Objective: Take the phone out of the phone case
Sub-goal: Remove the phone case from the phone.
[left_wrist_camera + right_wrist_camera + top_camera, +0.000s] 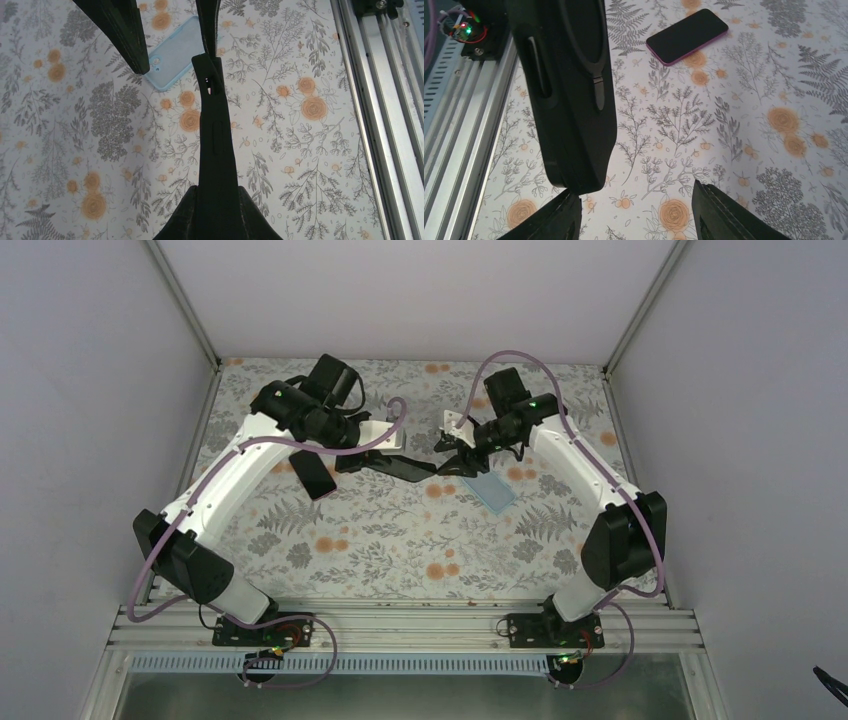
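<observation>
My left gripper (217, 192) is shut on a black phone case (214, 135), holding it edge-on above the table. In the top view the left gripper (372, 460) holds the case (408, 467) out toward my right gripper (455, 462). The right gripper (636, 210) is open. The case's free end (571, 100) hangs just above its left finger (556, 220), and the right finger (719, 215) stands well apart. I cannot tell whether a phone is inside the black case. A dark phone (686, 36) with a purple rim lies flat on the table (316, 476).
A light blue empty case (491, 491) lies on the floral cloth under the right gripper, and it also shows in the left wrist view (175, 52). An aluminium rail (385, 115) runs along the near table edge. Grey walls enclose the left, right and back.
</observation>
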### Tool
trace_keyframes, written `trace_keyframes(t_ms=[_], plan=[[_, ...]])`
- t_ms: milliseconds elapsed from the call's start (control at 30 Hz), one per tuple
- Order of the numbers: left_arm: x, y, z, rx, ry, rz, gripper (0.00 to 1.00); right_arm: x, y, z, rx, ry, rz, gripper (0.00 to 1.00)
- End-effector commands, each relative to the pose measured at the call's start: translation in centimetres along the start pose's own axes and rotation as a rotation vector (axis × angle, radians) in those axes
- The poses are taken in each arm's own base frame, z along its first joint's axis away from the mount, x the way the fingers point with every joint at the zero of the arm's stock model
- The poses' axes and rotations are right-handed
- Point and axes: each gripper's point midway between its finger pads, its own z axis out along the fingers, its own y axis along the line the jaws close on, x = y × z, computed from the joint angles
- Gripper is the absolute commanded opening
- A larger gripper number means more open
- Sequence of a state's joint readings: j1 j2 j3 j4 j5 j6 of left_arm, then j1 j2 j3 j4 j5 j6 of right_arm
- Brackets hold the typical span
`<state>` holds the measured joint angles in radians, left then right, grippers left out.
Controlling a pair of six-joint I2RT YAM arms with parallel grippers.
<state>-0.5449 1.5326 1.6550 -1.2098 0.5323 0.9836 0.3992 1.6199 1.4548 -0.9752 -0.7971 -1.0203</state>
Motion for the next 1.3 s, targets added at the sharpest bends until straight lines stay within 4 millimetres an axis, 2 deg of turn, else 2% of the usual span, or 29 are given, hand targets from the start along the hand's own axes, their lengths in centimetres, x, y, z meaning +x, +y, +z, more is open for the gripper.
trace_keyframes(t_ms=[0, 300, 433, 467, 500, 600, 733, 800, 900, 1000, 1067, 1133, 1167, 1200, 1233, 1267], plan=[[-2.3, -2.1, -0.5, 0.087, -0.104, 0.034, 0.02, -3.4, -3.5, -1.2, 0.130, -0.062, -0.062, 0.57], [-2.5, -2.3, -0.1, 0.098, -0.130, 0.042, 0.02, -5.8, -4.0, -1.8, 0.137, -0.122, -0.056, 0.56], [-3.1, -2.4, 0.1, 0.122, -0.165, 0.045, 0.02, -7.7, -3.2, -1.0, 0.109, -0.143, -0.081, 0.57], [-3.6, -2.7, 0.0, 0.139, -0.186, 0.046, 0.02, -8.3, -2.8, -0.7, 0.107, -0.140, -0.097, 0.57], [-4.0, -3.0, -0.1, 0.158, -0.204, 0.048, 0.02, -8.2, -3.1, 0.5, 0.093, -0.128, -0.094, 0.57], [-5.4, -3.2, -0.5, 0.182, -0.244, 0.062, 0.02, -9.7, -2.0, 1.6, 0.032, -0.154, -0.117, 0.60], [-6.6, -2.1, -1.6, 0.107, -0.266, 0.084, 0.02, -10.7, 1.0, 4.3, -0.134, -0.175, -0.130, 0.61], [-7.8, -1.0, -2.9, 0.022, -0.306, 0.113, 0.02, -10.6, 2.3, 5.4, -0.210, -0.205, -0.115, 0.60], [-8.9, 0.3, -4.7, -0.062, -0.347, 0.125, 0.02, -9.8, 4.5, 6.6, -0.325, -0.291, -0.070, 0.50], [-9.7, 1.0, -5.7, -0.095, -0.380, 0.126, 0.02, -10.1, 6.0, 6.1, -0.367, -0.396, -0.091, 0.37], [-9.6, 1.5, -5.7, -0.110, -0.376, 0.123, 0.02, -10.8, 6.7, 5.5, -0.400, -0.443, -0.101, 0.27], [-9.1, 2.4, -5.3, -0.143, -0.351, 0.113, 0.02, -11.6, 6.7, 4.9, -0.425, -0.454, -0.114, 0.09], [-8.8, 2.9, -5.2, -0.166, -0.334, 0.102, 0.02, -11.8, 6.5, 4.8, -0.433, -0.442, -0.103, 0.04], [-8.4, 3.2, -5.1, -0.186, -0.322, 0.099, 0.02, -11.8, 6.6, 4.3, -0.449, -0.431, -0.084, 0.03], [-8.2, 3.6, -5.2, -0.214, -0.308, 0.094, 0.07, -12.1, 6.3, 3.9, -0.441, -0.443, -0.124, 0.03], [-8.0, 3.8, -5.4, -0.243, -0.297, 0.091, 0.26, -11.9, 6.3, 3.3, -0.447, -0.433, -0.116, 0.03]])
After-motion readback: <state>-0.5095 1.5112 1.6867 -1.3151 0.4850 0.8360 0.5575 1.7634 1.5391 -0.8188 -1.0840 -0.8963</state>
